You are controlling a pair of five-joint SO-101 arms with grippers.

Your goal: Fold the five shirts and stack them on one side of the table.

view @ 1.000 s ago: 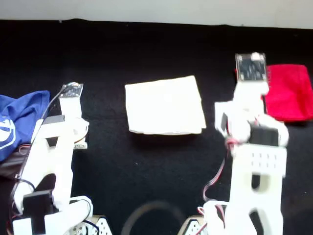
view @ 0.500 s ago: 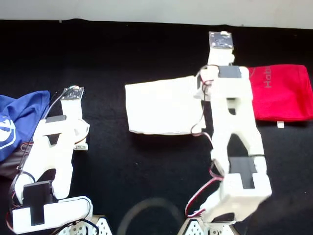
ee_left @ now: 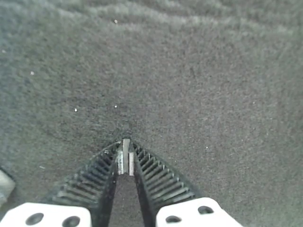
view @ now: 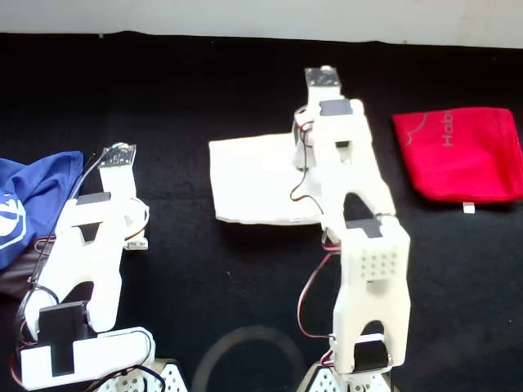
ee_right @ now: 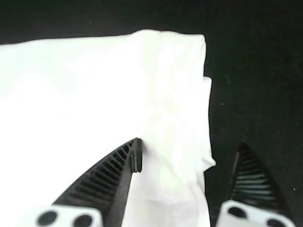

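Across the black cloth-covered table [view: 245, 82], found three garments: a flat white folded shirt [view: 253, 180] at centre, a red folded fabric shirt [view: 462, 155] at 3 o'clock, and a crumpled blue fabric shirt [view: 33, 196] at 9 o'clock. Saw the right gripper [ee_right: 189, 144] spread wide, straddling the white shirt's 3 o'clock edge. Saw the left gripper [ee_left: 124, 142] pinched together over bare cloth. Judged the risk thus: could have nipped only the top layer and dragged the fold open.
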